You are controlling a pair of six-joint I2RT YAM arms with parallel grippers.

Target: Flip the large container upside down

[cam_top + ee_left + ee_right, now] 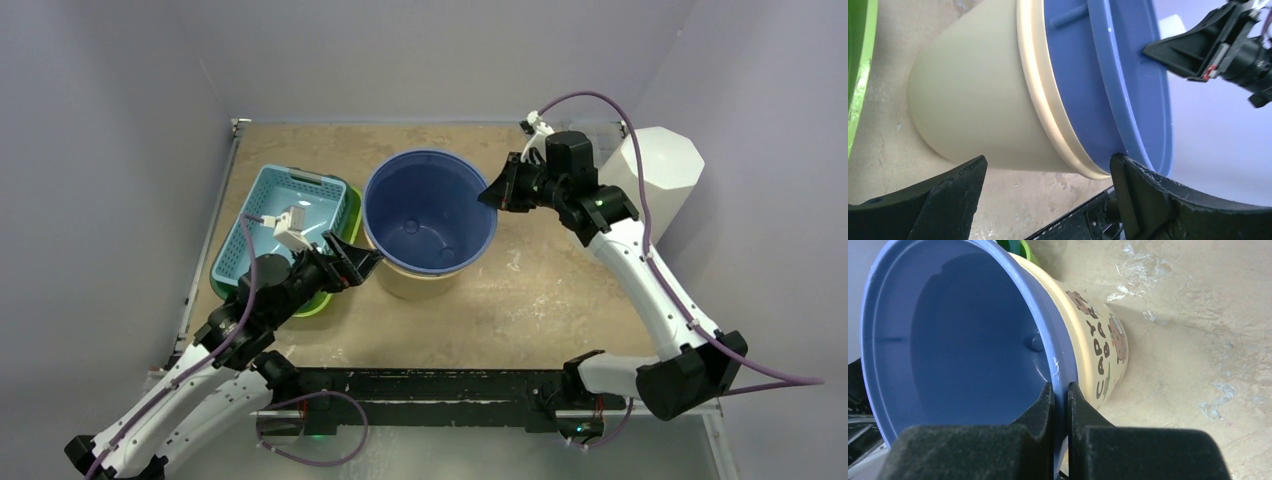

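The large container [430, 210] stands upright mid-table with its mouth up: blue inside and at the rim, with a cream outer wall [1098, 360] that carries printed letters. My right gripper [493, 195] is shut on the blue rim [1060, 365] at the container's right side, one finger inside and one outside. In the right wrist view the gripper [1061, 390] pinches that thin rim. My left gripper [365, 262] is open at the container's near-left side. In the left wrist view its gripper [1048, 190] straddles the container's upper part, near the rim, and I cannot tell if it touches.
A light blue basket [285, 215] sits nested in a green one [320, 300] just left of the container, close behind my left arm. A white faceted object [660, 165] stands at the back right. A black bar [430, 385] runs along the table's near edge.
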